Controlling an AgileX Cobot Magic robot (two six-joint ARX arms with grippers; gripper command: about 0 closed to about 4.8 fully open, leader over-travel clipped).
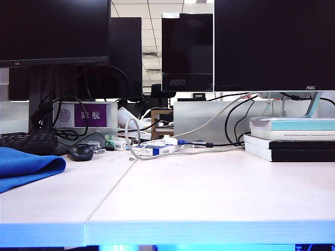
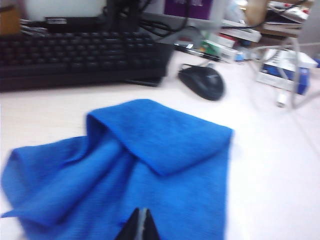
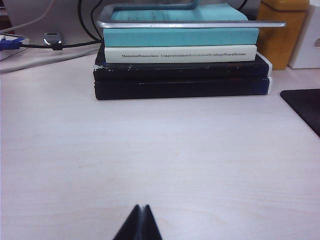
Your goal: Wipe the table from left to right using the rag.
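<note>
Counter [image 1: 209, 193]: a white top in two panels, split by a thin dark seam that runs from the near edge toward the far clutter.
Rag [image 1: 23, 164]: a bright blue cloth in thick folds, lying on the left panel at the far-left edge of the exterior view; part of it runs out of frame.
Rag, close up [image 2: 125, 170]: one fold is doubled over on top, and bare counter shows to its right.
Left hand [image 2: 139, 226]: its two dark fingertips are pressed together with no gap, poised over the rag's near edge; nothing is between them, and whether they touch the cloth cannot be told.
Right hand [image 3: 139, 223]: fingertips likewise pressed together, holding nothing, above bare counter on the right panel.
Keyboard [image 2: 75, 55]: black, just beyond the rag on the far side.
Mouse [image 2: 202, 82]: black, right of the keyboard, apart from the rag.
Books [image 3: 180, 60]: a stack at the far right, a teal one on top, black ones beneath, with a monitor foot resting on it.
Monitors [image 1: 272, 44]: dark screens along the far side.
</note>
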